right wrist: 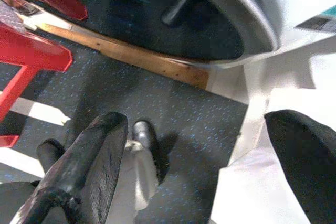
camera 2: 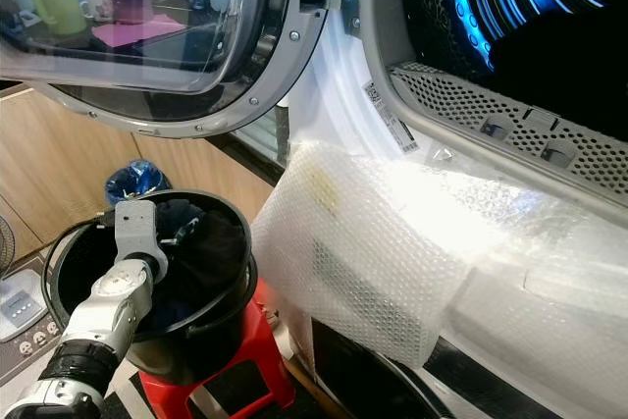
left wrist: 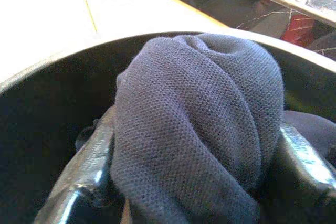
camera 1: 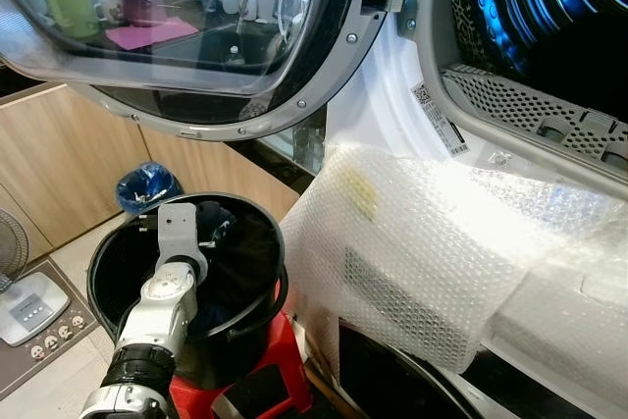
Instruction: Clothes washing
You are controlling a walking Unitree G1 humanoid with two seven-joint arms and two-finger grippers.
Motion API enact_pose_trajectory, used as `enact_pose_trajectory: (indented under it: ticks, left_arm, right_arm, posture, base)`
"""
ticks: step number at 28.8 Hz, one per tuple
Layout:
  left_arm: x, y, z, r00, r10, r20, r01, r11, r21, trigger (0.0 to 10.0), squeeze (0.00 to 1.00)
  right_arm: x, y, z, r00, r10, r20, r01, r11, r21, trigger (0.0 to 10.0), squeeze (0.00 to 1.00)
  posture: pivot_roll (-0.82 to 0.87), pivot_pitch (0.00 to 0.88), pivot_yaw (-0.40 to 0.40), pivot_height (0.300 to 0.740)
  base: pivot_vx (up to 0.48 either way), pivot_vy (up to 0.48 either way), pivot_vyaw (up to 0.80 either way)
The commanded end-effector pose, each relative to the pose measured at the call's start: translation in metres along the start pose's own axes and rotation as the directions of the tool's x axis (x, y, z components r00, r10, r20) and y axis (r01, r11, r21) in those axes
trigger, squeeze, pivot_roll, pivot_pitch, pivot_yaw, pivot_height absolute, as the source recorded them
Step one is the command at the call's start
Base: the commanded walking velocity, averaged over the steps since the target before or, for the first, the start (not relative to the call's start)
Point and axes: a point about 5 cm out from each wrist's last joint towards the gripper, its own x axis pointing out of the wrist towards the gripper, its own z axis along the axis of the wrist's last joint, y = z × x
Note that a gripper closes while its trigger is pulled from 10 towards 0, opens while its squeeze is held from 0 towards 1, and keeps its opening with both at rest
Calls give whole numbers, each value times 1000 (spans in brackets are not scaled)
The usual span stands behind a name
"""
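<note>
Low at the left, the left gripper (left wrist: 194, 182) is down in the black bucket (camera 1: 108, 262), its fingers (left wrist: 86, 169) open around a dark blue cloth (left wrist: 197, 119). Close them and lift it straight up, over the rim, then swing right to the drum (camera 1: 549, 17). The right gripper (right wrist: 194, 150) hangs wide open, holding nothing.

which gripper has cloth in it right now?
The left gripper, down in the black bucket, is open around dark blue cloth. The right gripper hangs open over the floor.
</note>
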Motion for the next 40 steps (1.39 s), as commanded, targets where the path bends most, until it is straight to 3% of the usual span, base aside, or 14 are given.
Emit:
enact_pose_trajectory:
  ticks: [1,10,20,29,32,36,37,38,39,40]
  left_arm:
    - [1,1,5,1000,-9,7,9,1000,13,0,0]
    - [-1,-9,1,999,-51,-6,51,998,25,0,0]
    - [-4,-8,-3,998,-63,-14,63,998,20,0,0]
    - [-11,-13,-7,995,-99,3,99,994,41,0,0]
    - [-13,-14,-7,995,-99,4,99,995,-22,0,0]
    - [-20,-20,10,985,-143,97,143,990,15,0,0]
    - [-28,-27,20,963,-210,169,206,978,42,0,0]
    - [-28,-27,20,963,-210,169,206,978,42,0,0]
    - [-37,-37,31,924,-305,230,293,952,85,0,0]
    - [-37,-37,31,924,-305,230,293,952,85,0,0]
  right_arm:
    - [0,0,-2,1000,-8,-1,8,1000,25,10000,0]
    - [1,-3,7,1000,-17,15,17,1000,24,10000,0]
    - [1,-4,11,1000,-18,21,18,1000,19,10000,0]
    - [1,-6,10,1000,-12,19,12,1000,-7,10000,0]
    - [2,-2,16,1000,-2,28,3,1000,-14,10000,0]
    - [2,3,19,999,17,38,-16,1000,-24,10000,0]
    - [2,4,18,999,21,36,-20,999,-27,10000,0]
    - [2,4,18,999,21,36,-20,999,-27,10000,0]
    - [2,5,18,999,22,35,-21,999,-27,10000,0]
    - [2,5,18,999,22,35,-21,999,-27,10000,0]
  posture:
    - [-40,45,17,740]
    - [-45,48,16,740]
    - [-44,53,4,740]
    - [-42,0,2,740]
    - [-35,0,5,740]
    - [-25,0,4,740]
    - [-20,0,4,740]
    - [-20,0,4,740]
    - [-9,0,7,740]
    - [-9,0,7,740]
  base:
    - [0,0,0]
    - [0,0,0]
    - [0,0,0]
    - [0,0,0]
    - [0,0,0]
    - [0,0,0]
    - [0,0,0]
    - [0,0,0]
    - [0,0,0]
    - [0,0,0]
